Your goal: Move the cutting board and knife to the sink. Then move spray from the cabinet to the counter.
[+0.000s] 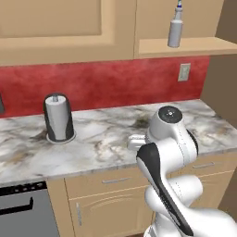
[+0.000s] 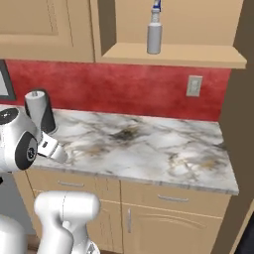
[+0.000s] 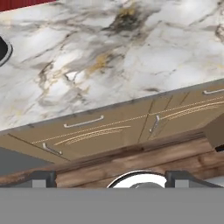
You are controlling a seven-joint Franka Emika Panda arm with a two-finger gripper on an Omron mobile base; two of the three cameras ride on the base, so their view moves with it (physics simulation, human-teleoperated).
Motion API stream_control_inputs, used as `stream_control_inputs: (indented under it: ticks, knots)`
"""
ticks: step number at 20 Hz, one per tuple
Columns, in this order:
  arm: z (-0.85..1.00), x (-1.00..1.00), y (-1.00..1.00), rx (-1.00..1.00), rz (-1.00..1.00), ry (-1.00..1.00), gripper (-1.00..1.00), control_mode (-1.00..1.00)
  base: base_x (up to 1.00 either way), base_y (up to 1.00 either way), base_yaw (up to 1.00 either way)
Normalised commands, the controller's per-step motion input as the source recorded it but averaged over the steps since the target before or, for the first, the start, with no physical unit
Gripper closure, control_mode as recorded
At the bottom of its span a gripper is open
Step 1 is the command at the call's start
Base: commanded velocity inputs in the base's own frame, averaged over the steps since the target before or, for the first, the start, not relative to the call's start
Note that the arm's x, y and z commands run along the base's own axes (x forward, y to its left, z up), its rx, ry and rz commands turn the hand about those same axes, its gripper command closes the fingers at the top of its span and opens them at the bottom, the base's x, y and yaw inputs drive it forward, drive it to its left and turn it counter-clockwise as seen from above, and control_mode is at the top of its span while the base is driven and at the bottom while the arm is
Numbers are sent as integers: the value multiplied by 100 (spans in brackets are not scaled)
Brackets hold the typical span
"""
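The spray [image 2: 154, 33] stands untouched on the cabinet [image 2: 168, 55] ledge above the tabletop [image 2: 149, 149], so with the claw [image 3: 109, 177] spread and empty, fetching it remains.

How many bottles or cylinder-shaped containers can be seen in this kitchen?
2: the spray stands on the cabinet shelf ledge; the fatter grey cylinder stands on the counter near the red wall. Others may be hidden.
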Motion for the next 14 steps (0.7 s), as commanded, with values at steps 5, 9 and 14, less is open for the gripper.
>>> stream_control_inputs:
  ticks: [5, 9, 14]
  knots:
    - [0, 0, 0, 0, 0, 0, -100, 100, 19, -100, 0]
    - [0, 0, 0, 0, 0, 0, -100, 100, 59, -69, 0]
    - [0, 0, 0, 0, 0, 0, -100, 100, 80, -43, 0]
